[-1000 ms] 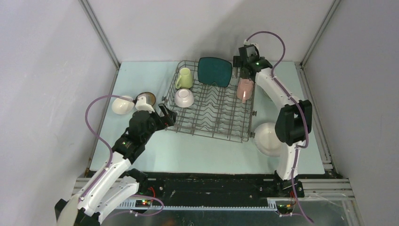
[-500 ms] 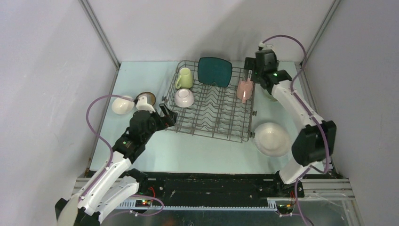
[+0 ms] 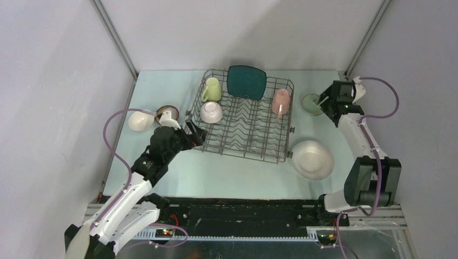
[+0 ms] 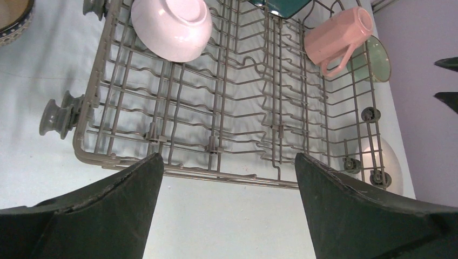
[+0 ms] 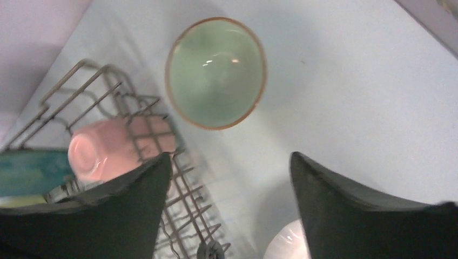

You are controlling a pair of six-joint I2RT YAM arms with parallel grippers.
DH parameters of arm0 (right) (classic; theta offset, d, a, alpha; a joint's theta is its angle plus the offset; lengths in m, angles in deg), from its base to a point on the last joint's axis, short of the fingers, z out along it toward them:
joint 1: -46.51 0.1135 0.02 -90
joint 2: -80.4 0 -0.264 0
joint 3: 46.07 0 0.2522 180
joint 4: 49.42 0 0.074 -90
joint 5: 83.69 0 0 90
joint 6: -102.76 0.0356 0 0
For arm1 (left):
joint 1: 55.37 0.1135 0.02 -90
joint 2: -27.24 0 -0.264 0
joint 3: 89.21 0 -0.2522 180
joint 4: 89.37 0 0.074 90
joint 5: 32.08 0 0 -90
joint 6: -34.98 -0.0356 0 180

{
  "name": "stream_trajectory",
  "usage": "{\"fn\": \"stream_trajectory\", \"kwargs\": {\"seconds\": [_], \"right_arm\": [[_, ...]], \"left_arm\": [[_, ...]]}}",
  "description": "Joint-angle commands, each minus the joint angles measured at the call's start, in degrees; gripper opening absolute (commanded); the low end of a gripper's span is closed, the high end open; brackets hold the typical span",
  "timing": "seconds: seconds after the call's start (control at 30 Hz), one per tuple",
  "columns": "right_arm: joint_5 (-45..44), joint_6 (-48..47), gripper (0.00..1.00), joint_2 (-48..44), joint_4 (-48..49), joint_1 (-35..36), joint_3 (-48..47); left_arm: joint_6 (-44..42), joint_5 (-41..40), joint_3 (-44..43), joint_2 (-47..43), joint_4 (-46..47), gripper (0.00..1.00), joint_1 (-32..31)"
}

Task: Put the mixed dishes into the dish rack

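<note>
The dish rack [image 3: 236, 151] stands mid-table and holds the teal square plate [image 3: 247, 82], yellow-green mug [image 3: 211, 89], a white bowl [image 3: 211, 111] and the pink cup [image 3: 280, 102]. The pale green bowl [image 3: 309, 103] sits upright on the table right of the rack. My right gripper [image 3: 323, 102] hovers open and empty just above its right side; the bowl [image 5: 216, 73] lies ahead of the open gripper [image 5: 229, 156]. The white round plate [image 3: 312, 159] lies front right. My left gripper [image 3: 193, 135] is open and empty at the rack's front-left corner [image 4: 189, 171].
A second white bowl [image 3: 140, 120] and the dark brown bowl [image 3: 168, 112] sit on the table left of the rack. Grey walls and metal posts close in both sides. The rack's small wheels [image 4: 56, 116] stick out at its corners.
My right arm has swung from above the pink cup at the rack's far right corner out to the right, over the pale green bowl. The left arm has hardly moved.
</note>
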Motion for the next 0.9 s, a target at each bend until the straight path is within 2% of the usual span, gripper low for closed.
{"fn": "stream_trajectory", "kwargs": {"seconds": [0.0, 0.03, 0.3, 0.73, 0.8, 0.87], "right_arm": [[-0.3, 13.7, 0.75, 3.5, 2.0, -3.6, 1.1], [0.5, 14.2, 0.72, 4.8, 3.9, -4.5, 1.6], [6.4, 18.3, 0.72, 14.0, 14.3, -6.9, 1.9], [4.5, 19.9, 0.67, 21.8, 17.7, -7.3, 1.8], [5.4, 20.2, 0.64, 22.8, 18.3, -7.3, 1.8], [6.1, 20.4, 0.54, 23.5, 18.5, -7.3, 1.9]], "left_arm": [[0.6, 1.4, 0.4, -0.2, 2.9, 0.98, 0.3], [0.6, 1.5, 0.4, -0.3, 2.9, 0.98, 0.3], [0.4, 0.7, 0.3, -1.2, 2.0, 0.98, 0.3], [0.3, -0.4, -0.4, -0.3, 1.3, 0.98, 0.3], [0.4, -0.3, -0.3, 0.1, 1.4, 0.98, 0.3], [0.5, -0.2, -0.3, 0.4, 1.4, 0.98, 0.3]]}}
